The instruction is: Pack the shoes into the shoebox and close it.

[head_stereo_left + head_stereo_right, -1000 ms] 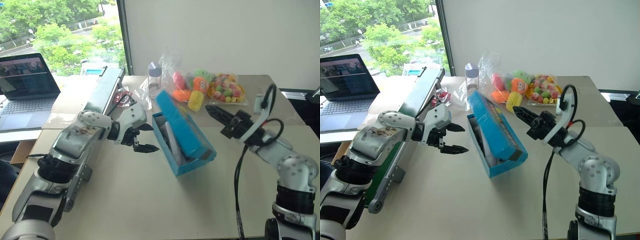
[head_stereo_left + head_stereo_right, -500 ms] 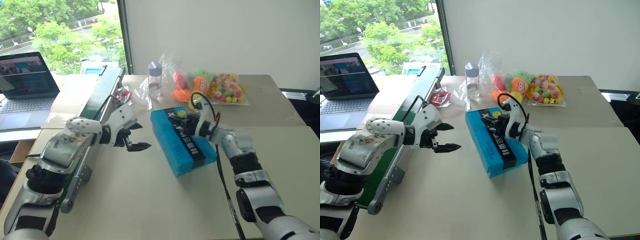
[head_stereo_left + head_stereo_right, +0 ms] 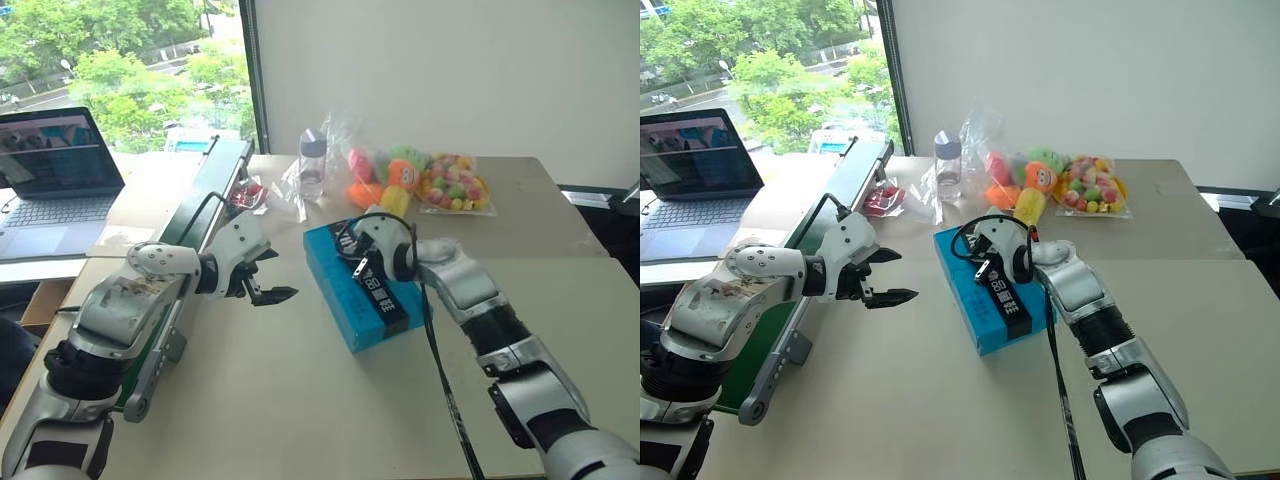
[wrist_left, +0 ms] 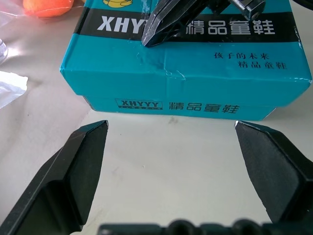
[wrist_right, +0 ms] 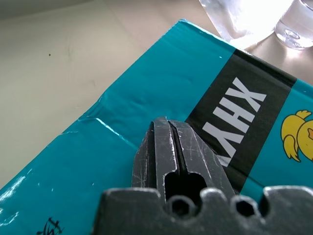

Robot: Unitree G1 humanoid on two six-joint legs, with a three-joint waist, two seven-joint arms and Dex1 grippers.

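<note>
beige table (image 3: 300, 400): shoebox (image 3: 340, 290) lid down, "xhyyy" label; right pincer (image 5: 168, 142) clenched on lid, left pincer (image 4: 171, 142) released.

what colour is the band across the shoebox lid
Black with white lettering, across the blue shoebox lid; clearest in the left wrist view.

An office: pale worktables (image 3: 330, 400), an open laptop (image 3: 52, 180), a big window (image 3: 130, 70) onto trees.
</note>
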